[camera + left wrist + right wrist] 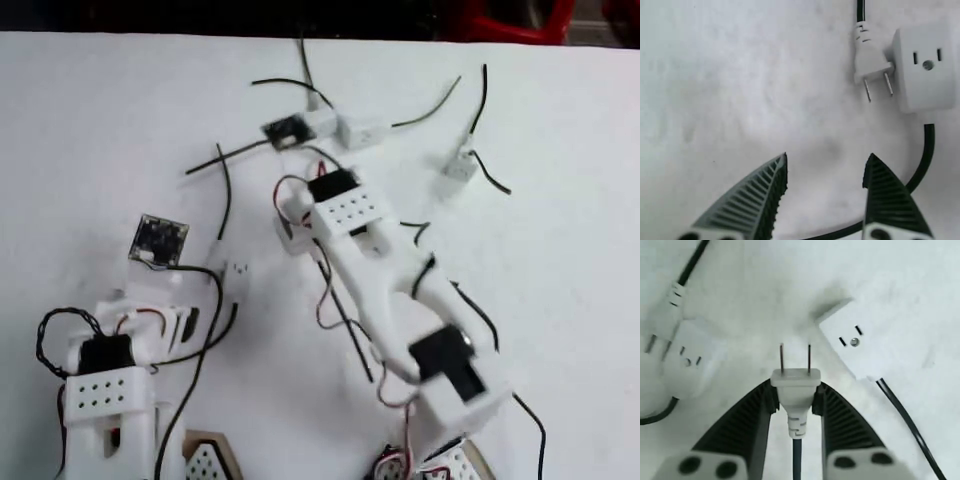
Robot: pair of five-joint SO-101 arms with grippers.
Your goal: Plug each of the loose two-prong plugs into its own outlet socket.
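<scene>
Right gripper (795, 390) pressed together on a white two-prong plug (795, 381), ribbed fingers (747, 425) pinching the plug body from both sides, prongs bare and pointing away from the wrist, cord (796, 455) trailing back between the fingers. Beyond the prongs and off to one side, a white outlet socket (865, 347) lying on the white surface (765, 285), slotted face up, apart from the held plug (prongs aimed beside it, not at the slots). On the other side, a second outlet block (692, 362) with a second plug (667, 310) just beside it, prongs exposed, not inserted.

Left gripper (827, 165) spread wide above bare surface, nothing between its dark ribbed fingertips (760, 195). Ahead of it, a loose plug (870, 60), white, lying flat with prongs bare, body touching the side of a square outlet block (925, 65); outlet cord (925, 160), black, curving from that block past one fingertip.

High view: right arm (400, 280) stretched from the near right edge toward the middle of the surface; left arm (110, 380) standing at the near left corner; loose black cords (484, 90) scattered across the far half.
</scene>
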